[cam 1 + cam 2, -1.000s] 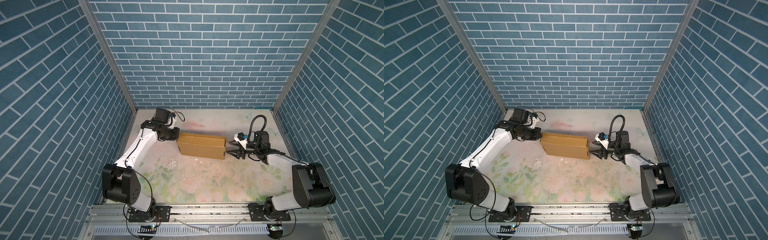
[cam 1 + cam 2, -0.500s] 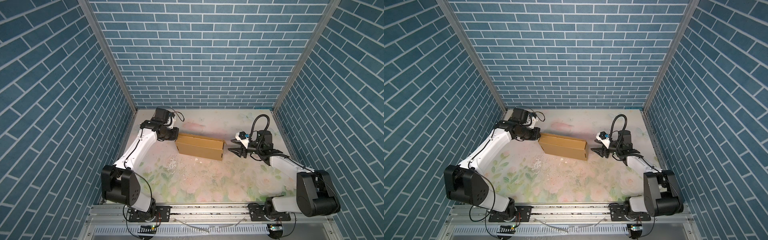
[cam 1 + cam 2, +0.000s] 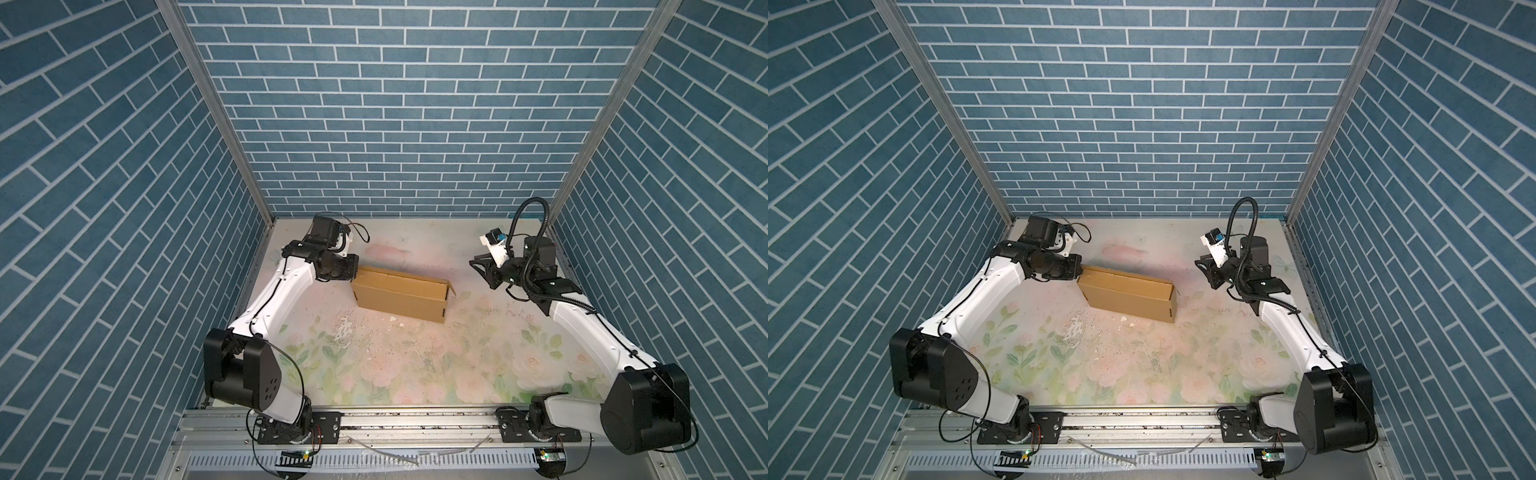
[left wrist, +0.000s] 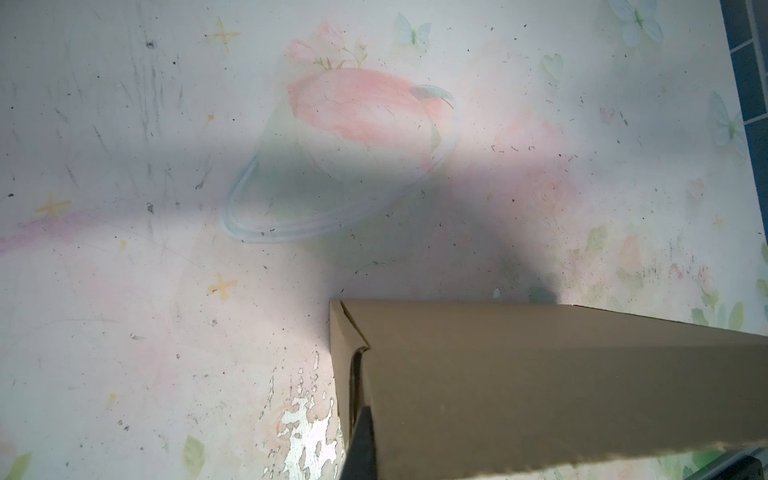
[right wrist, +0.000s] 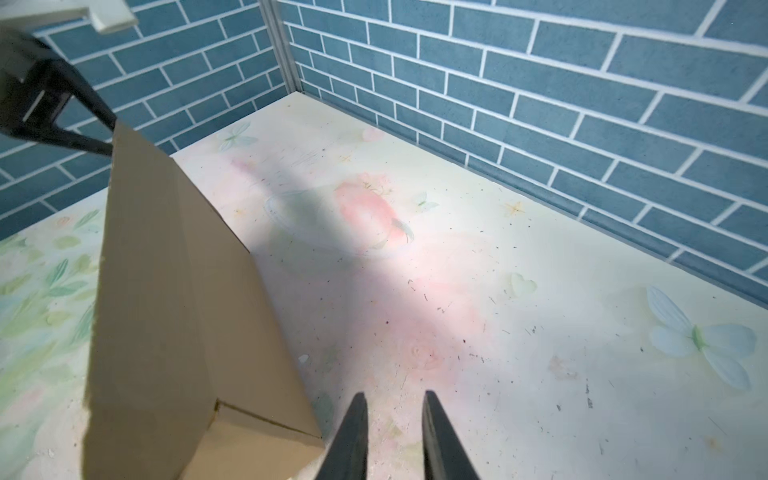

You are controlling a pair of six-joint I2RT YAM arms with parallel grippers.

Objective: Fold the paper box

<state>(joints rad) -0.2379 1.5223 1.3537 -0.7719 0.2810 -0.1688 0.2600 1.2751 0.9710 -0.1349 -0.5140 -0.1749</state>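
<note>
nearly done — the paper box (image 3: 401, 297) sits closed on the table (image 3: 415, 365), left gripper (image 3: 352, 272) clenched on its left end, right gripper (image 3: 478, 266) empty, jaws narrowly apart, well clear; seemingly only the right end's loose flap (image 3: 450, 286) needs tucking.

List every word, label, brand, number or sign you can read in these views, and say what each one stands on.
No readable text in any view.
Paper box: plain brown cardboard, no print.
Table mat: only printed flowers, butterflies and stars, no words.
Blue patch on the right wrist camera housing: too small to read.
Small circuit board below the front rail: too small to read.
</note>
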